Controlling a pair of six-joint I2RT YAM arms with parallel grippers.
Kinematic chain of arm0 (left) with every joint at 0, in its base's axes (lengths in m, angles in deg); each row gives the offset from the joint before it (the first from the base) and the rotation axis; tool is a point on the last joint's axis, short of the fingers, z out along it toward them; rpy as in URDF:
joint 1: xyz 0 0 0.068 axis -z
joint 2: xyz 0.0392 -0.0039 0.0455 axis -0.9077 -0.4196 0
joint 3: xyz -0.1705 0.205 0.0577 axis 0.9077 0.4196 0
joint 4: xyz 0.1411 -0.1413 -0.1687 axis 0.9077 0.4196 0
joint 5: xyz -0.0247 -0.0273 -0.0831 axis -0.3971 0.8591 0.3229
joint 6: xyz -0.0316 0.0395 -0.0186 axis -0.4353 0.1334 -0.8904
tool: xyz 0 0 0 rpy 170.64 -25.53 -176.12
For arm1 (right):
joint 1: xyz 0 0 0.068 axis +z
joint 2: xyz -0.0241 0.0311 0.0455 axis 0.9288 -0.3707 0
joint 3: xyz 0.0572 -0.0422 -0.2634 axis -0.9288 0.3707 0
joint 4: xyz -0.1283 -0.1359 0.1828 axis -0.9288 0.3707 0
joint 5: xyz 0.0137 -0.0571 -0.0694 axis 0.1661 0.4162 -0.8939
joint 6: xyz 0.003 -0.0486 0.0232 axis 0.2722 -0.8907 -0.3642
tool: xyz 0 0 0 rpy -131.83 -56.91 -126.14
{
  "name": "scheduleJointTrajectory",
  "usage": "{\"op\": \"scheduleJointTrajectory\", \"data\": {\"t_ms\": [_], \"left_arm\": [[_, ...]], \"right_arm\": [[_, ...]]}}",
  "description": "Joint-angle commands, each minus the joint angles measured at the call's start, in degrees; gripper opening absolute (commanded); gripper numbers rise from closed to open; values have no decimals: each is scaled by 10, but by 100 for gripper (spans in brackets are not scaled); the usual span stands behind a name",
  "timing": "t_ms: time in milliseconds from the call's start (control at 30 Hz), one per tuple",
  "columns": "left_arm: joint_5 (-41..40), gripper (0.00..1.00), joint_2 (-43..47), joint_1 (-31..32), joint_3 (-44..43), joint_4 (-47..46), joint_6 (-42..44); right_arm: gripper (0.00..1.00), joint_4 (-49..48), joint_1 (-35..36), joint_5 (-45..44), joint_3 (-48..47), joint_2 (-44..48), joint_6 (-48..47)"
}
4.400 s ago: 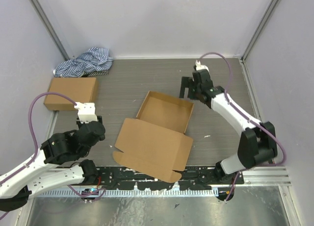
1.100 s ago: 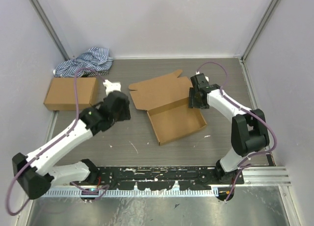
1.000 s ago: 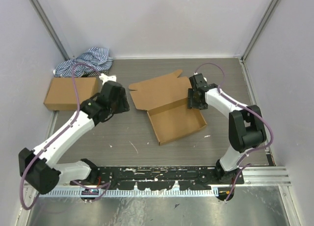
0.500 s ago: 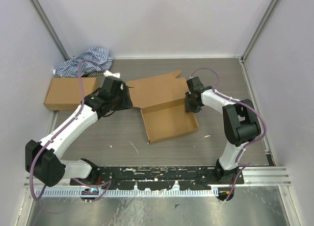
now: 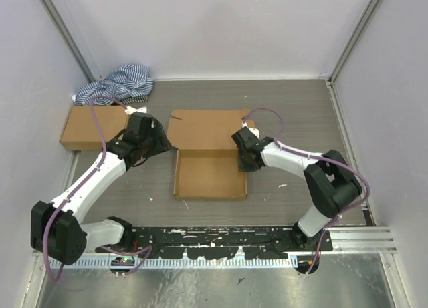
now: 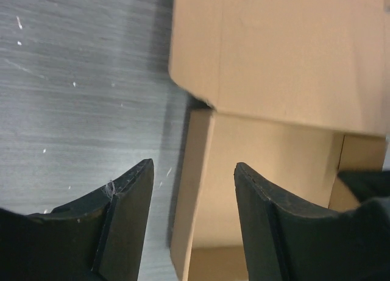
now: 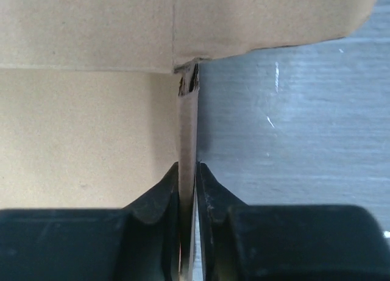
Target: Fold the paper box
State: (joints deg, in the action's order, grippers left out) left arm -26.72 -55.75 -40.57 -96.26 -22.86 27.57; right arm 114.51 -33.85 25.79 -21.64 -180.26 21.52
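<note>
Your right claw (image 7: 187, 171) pinches the right wall of the plain brown corrugated cardboard box (image 5: 208, 171), lying open mid-tabletop (image 5: 301, 121), seemingly to anchor it, while your empty left claw (image 6: 194, 171) hovers partly open over its left wall.

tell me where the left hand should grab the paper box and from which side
Probably the upright left wall of the paper box, from above, the left hand astride it. It is a thin standing edge, and the right hand pinches the opposite wall the same way.
</note>
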Motion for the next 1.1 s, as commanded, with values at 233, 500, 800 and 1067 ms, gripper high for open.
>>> {"op": "scheduleJointTrajectory", "data": {"t_ms": [233, 500, 800, 1067], "left_arm": [[27, 62, -155, -65, -67, -89, -5], [65, 60, -270, -140, -183, -86, -14], [201, 57, -361, -188, -186, -175, -34], [274, 53, -415, -190, -198, -229, -51]], "right_arm": [[100, 25, 8, -59, 13, 180, -20], [100, -4, -131, 43, -84, 107, -97], [93, -78, -241, 227, -150, -29, -107], [85, -125, -249, 304, -159, -109, -103]]}}
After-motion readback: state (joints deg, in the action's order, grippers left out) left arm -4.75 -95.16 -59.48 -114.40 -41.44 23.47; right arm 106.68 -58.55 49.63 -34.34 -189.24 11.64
